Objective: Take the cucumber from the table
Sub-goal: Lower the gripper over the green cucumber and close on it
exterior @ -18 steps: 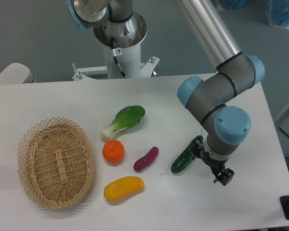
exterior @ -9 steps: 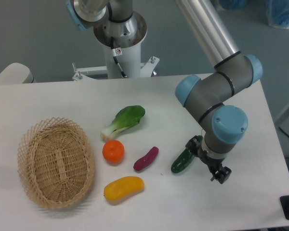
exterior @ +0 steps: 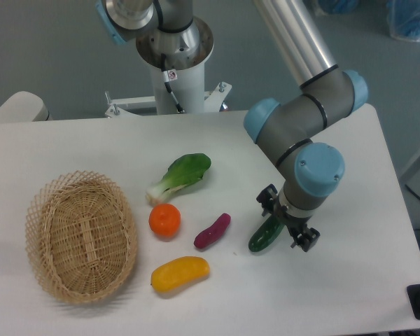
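The cucumber (exterior: 264, 236) is dark green and glossy and lies slanted on the white table (exterior: 91, 147), right of centre. My gripper (exterior: 285, 220) hangs directly over the cucumber's upper right end and hides that end. Its two black fingers (exterior: 269, 199) stand apart, one to the upper left of the cucumber and one to the lower right, so the gripper is open. The cucumber's lower left half shows fully and rests on the table.
A purple vegetable (exterior: 213, 230) lies just left of the cucumber. An orange (exterior: 164, 220), a yellow pepper (exterior: 180, 273) and a bok choy (exterior: 181, 176) lie further left. A wicker basket (exterior: 80, 235) stands at the far left.
The gripper has moved left and slightly up, from beside the cucumber's right end to over it. The cucumber has stayed where it was.
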### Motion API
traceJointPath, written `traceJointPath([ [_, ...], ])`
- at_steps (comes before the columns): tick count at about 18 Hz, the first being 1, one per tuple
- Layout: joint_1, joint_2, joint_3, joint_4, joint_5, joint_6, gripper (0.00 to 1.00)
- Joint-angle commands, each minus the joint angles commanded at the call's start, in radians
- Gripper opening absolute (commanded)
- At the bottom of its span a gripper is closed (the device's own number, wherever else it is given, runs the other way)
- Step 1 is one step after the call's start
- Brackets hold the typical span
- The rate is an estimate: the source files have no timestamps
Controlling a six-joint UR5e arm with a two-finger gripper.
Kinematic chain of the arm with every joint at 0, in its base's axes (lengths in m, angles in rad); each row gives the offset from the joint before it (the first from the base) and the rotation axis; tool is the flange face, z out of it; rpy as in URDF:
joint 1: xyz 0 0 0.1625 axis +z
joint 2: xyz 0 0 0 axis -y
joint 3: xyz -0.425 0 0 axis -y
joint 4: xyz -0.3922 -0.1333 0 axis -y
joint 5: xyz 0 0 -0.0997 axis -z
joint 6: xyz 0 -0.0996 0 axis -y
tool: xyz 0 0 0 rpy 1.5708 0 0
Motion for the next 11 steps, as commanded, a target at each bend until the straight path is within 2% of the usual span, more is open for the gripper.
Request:
traceJointPath([
  [2, -0.002, -0.002, -0.012, 0.023, -0.002, -0.003, 1.0],
  [11, -0.02, -0.025, -0.019, 0.036, 0.006, -0.06, 1.0],
])
